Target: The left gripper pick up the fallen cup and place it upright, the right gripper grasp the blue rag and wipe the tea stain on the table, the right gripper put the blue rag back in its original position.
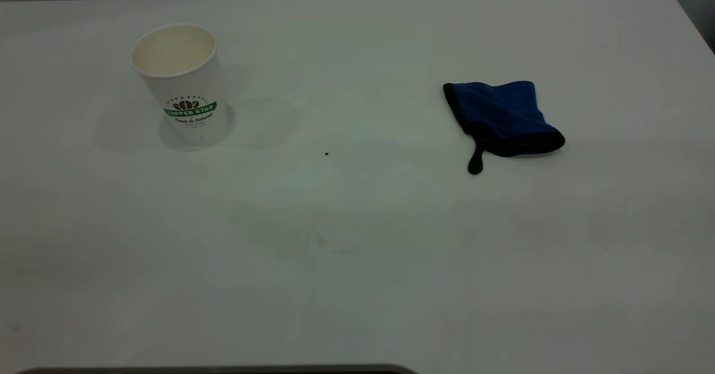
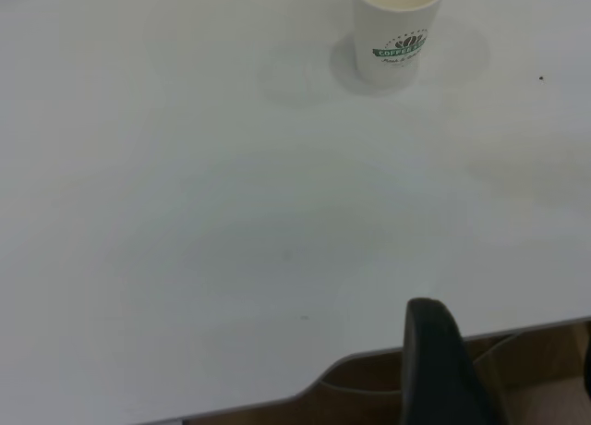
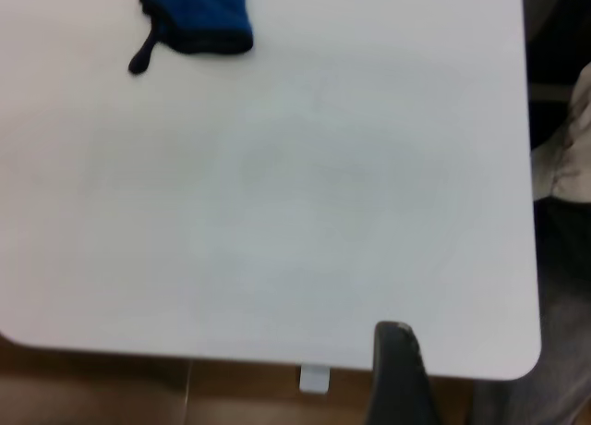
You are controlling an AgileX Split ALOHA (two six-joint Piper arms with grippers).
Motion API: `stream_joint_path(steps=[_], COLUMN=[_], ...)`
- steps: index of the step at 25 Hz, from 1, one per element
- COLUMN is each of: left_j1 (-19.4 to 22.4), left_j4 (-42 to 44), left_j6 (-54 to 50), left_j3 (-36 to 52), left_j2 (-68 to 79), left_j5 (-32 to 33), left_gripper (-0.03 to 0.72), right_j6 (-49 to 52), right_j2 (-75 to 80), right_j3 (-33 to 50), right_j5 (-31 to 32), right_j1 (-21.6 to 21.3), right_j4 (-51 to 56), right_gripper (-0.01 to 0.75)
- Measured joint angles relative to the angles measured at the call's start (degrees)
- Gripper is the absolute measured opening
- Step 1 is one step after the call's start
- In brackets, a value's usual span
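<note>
The table [image 1: 357, 262] carries the upright cup [image 1: 184, 86] and the blue rag [image 1: 503, 118].

Brown floor [image 3: 92, 388] below the white edge. Small pale tab [image 3: 314, 379] just under that edge. Crumpled light cloth [image 3: 563, 148] off to one side (partly cut off).
</note>
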Motion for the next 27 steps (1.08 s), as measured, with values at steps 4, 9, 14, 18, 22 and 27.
stream_joint_path(steps=[4, 9, 14, 18, 22, 27], left_j1=[0.0, 0.0, 0.0, 0.0, 0.0, 0.0], left_j4=[0.0, 0.0, 0.0, 0.0, 0.0, 0.0], left_j6=[0.0, 0.0, 0.0, 0.0, 0.0, 0.0], left_j3=[0.0, 0.0, 0.0, 0.0, 0.0, 0.0], left_j2=[0.0, 0.0, 0.0, 0.0, 0.0, 0.0], left_j5=[0.0, 0.0, 0.0, 0.0, 0.0, 0.0], left_gripper=[0.428, 0.428, 0.428, 0.428, 0.428, 0.428], right_j6=[0.0, 0.0, 0.0, 0.0, 0.0, 0.0], right_j2=[-3.68, -9.17, -9.96, -10.02, -10.13, -10.13], right_j3=[0.0, 0.0, 0.0, 0.0, 0.0, 0.0], right_j5=[0.0, 0.05, 0.1, 0.1, 0.1, 0.1], right_j1=[-1.07, -1.07, -1.15, -1.15, -1.2, -1.2], right_j4=[-0.07, -0.07, -0.07, -0.07, -0.07, -0.07], right_gripper=[0.538, 0.538, 0.537, 0.537, 0.537, 0.537])
